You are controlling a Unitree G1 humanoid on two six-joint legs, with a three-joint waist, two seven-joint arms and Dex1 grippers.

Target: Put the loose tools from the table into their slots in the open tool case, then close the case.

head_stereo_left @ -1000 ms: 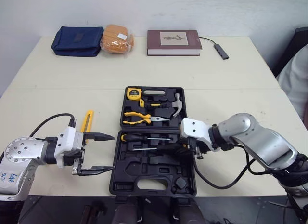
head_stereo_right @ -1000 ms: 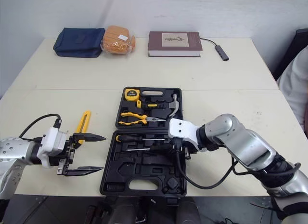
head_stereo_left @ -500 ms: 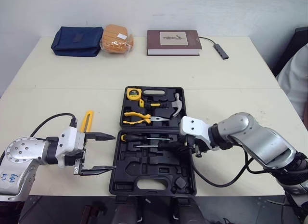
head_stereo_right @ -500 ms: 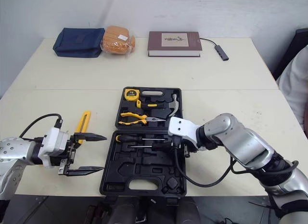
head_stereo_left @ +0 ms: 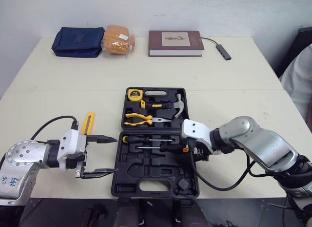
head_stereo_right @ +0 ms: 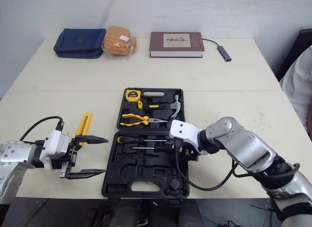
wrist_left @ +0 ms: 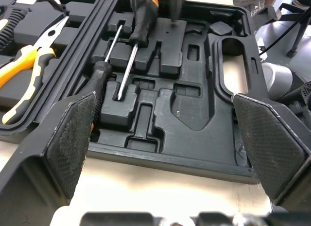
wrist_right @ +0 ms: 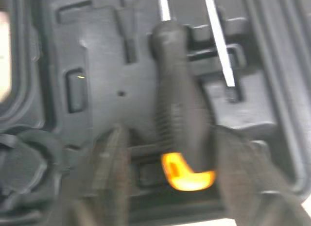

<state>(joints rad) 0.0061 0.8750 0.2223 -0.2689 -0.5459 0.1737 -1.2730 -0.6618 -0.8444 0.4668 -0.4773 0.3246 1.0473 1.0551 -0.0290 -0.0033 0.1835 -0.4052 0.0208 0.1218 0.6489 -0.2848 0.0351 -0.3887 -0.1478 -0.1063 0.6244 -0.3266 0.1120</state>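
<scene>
Desk [head_stereo_left: 234,71] pale, tool case [head_stereo_left: 146,169] open near front edge. I see screwdriver [wrist_right: 180,114] lying in lower-half slot. Right claw [head_stereo_left: 189,151] apart, fingers astride its handle, not clamping. Left claw [head_stereo_left: 115,154] spread wide just left of case. Yellow tool [head_stereo_left: 88,122] loose on desk beside it.
</scene>
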